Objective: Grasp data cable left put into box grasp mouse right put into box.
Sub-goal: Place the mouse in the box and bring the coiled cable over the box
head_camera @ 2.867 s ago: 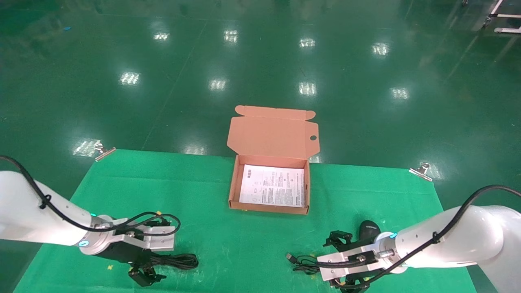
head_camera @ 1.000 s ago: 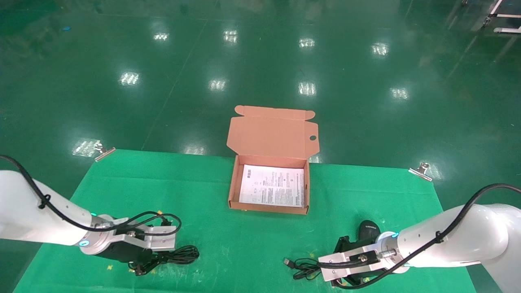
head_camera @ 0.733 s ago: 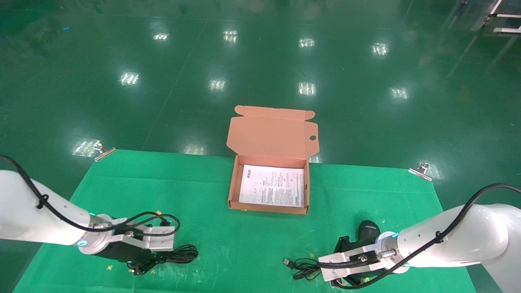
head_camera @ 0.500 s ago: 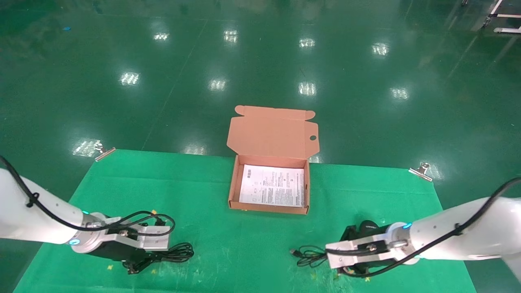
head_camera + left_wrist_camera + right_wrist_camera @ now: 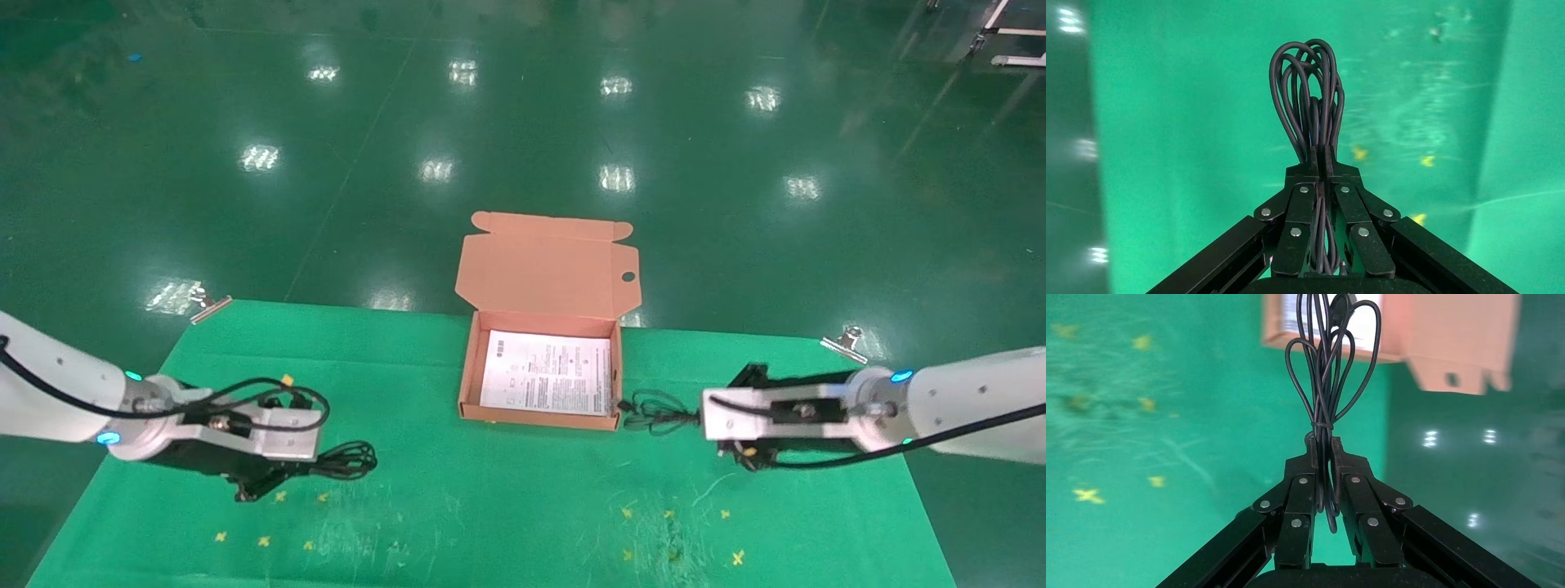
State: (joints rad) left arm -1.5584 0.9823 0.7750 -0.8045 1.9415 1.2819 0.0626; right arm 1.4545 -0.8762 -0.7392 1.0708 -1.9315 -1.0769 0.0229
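Two tools are in view, both clenched.

Left tool [image 5: 313, 467], lower left of the head view: its fingers [image 5: 1313, 160] are pressed together on the data cable [image 5: 347, 460]. The looped black bundle sticks out past the fingertips towards the middle of the frame. Whether its loops touch the green surface [image 5: 490, 506] or hang just above it cannot be told. The left wrist view confirms the grasp: the strands run between the closed fingers, and the loops [image 5: 1309, 92] fan out beyond them.

Right tool [image 5: 700, 418], right of centre in the head view: clenched on the mouse cord [image 5: 654, 408]. The thin black loops reach out to the lower right corner of the box [image 5: 531, 418]. The cord lies outside the box, and contact with its wall cannot be told. The right wrist view shows the cord [image 5: 1330, 373] tied in a bundle and pinched between the fingers [image 5: 1313, 456], with the box [image 5: 1462, 349] beyond it. The body of the mouse cannot be made out in any view.

The box stands open at the centre of the frame, on the far edge of the surface, lid raised behind it. A white printed sheet [image 5: 546, 371] lies flat inside.
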